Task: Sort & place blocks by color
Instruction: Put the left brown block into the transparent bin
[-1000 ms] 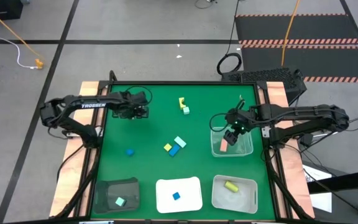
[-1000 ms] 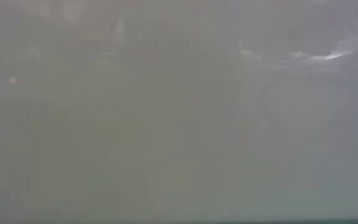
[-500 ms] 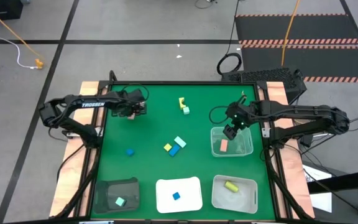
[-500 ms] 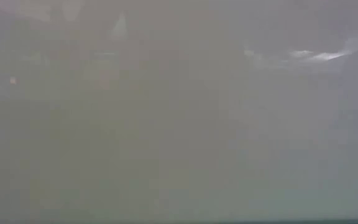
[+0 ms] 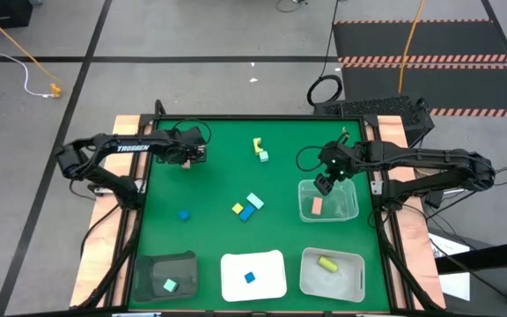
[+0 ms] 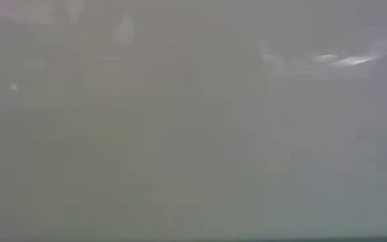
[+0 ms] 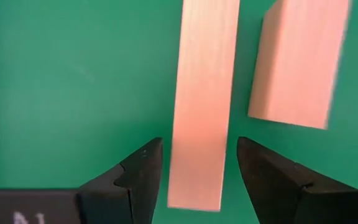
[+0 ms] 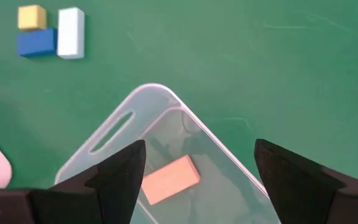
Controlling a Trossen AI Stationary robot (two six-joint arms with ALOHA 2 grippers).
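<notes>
Second tan block (image 7: 298, 65) beside the straddled bar (image 7: 201, 102).

The only readable text is the white brand word "TROSSEN", printed along the dark left arm (image 5: 130, 149) in the high view. In the left wrist view, faint white marks on the camera housing are too cut off to read.

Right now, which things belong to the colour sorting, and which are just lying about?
Job:
tan bar between left gripper fingers
second tan block
salmon-pink block in clear bin
loose yellow, blue, mint blocks
right gripper, open

Lying about:
cable coil on floor
</notes>
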